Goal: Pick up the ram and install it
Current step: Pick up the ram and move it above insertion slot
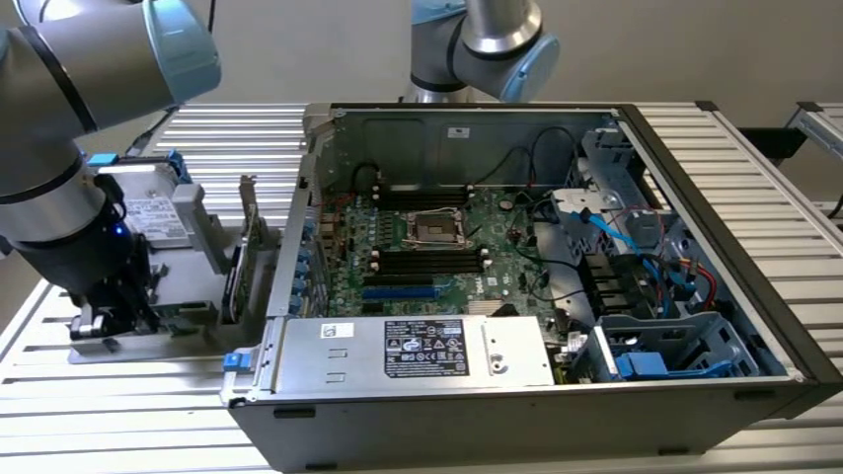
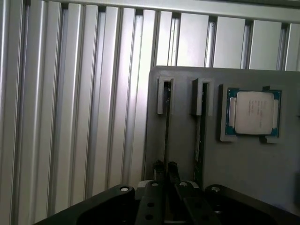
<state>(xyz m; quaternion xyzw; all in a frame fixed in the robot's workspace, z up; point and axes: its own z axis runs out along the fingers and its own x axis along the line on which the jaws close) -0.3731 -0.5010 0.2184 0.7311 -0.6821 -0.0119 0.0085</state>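
Observation:
The ram (image 2: 166, 133) stands edge-on in one slot of a grey holder (image 2: 243, 173), showing as a thin dark strip. My gripper (image 2: 166, 169) is down over it, with one finger on each side of the strip and the jaws closed against it. In the exterior view my gripper (image 1: 99, 321) hangs low over that holder (image 1: 178, 311), on the exterior view's left of the open computer case (image 1: 527, 395). The black memory slots (image 1: 424, 262) lie on the motherboard inside the case, far from the gripper.
A second thin stick (image 2: 200, 131) sits in the neighbouring slot, and a processor chip (image 2: 253, 112) lies in a pocket beside it. An upright expansion card (image 1: 245, 252) stands between holder and case. Another arm (image 1: 481, 39) rises behind the case. The table is ribbed aluminium.

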